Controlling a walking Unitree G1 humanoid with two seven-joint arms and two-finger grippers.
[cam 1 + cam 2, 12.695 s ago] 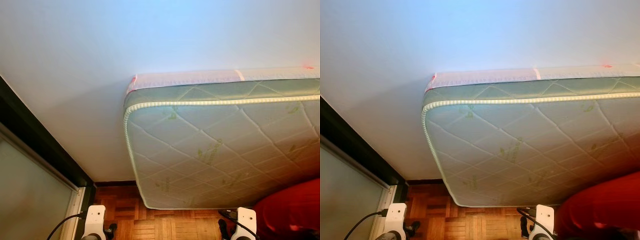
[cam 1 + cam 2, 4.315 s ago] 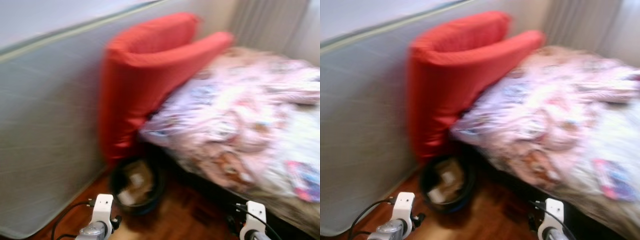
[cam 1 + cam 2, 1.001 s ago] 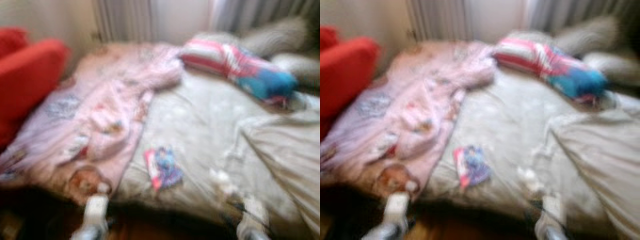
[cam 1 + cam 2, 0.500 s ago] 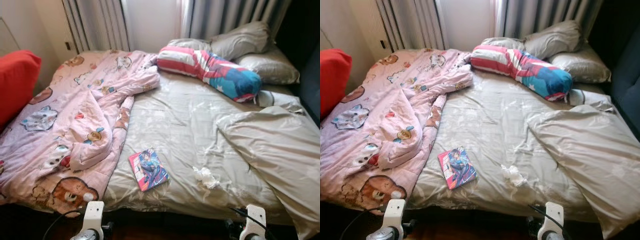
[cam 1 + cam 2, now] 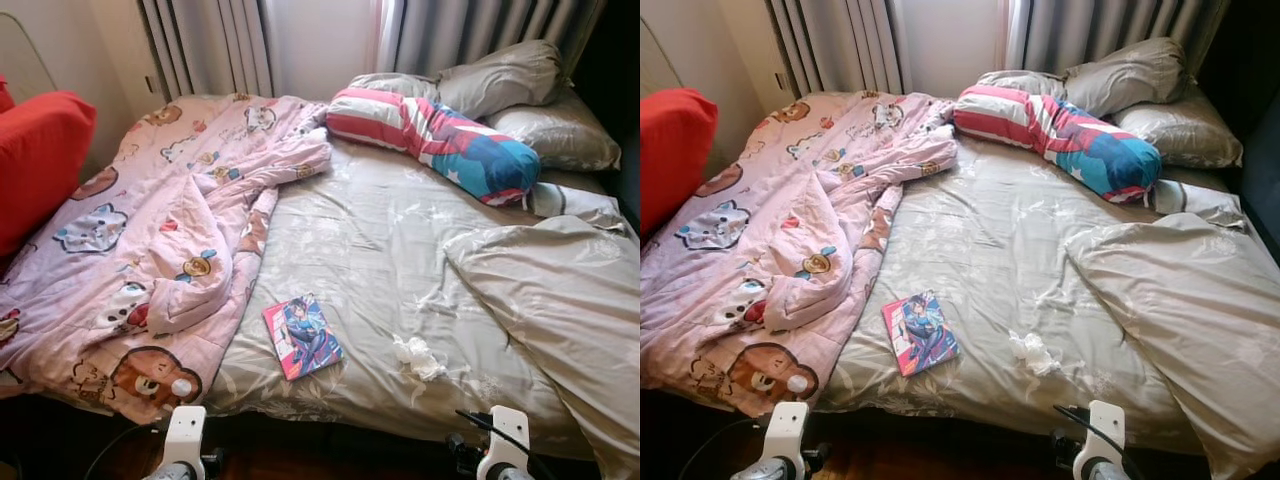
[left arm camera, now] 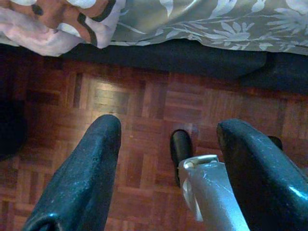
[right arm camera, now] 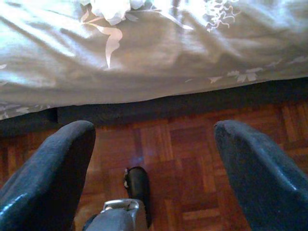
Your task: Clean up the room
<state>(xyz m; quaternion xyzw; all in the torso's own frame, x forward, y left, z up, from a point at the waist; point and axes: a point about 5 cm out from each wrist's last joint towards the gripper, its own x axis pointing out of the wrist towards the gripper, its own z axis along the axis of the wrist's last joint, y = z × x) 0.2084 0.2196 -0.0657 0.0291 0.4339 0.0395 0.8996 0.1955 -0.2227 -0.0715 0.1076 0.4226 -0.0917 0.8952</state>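
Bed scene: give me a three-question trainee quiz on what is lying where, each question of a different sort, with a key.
1. True or false: the comic book lies on the pink blanket.
2. Multiple choice: the crumpled tissue lies a) beside the comic book, on the grey sheet; b) on the striped pillow; c) on the wooden floor.
3. Fill in: the left gripper and right gripper both hang over the floor with fingers ____.

Key: 1 false, it lies on the grey sheet beside the blanket; 2 a; 3 open.
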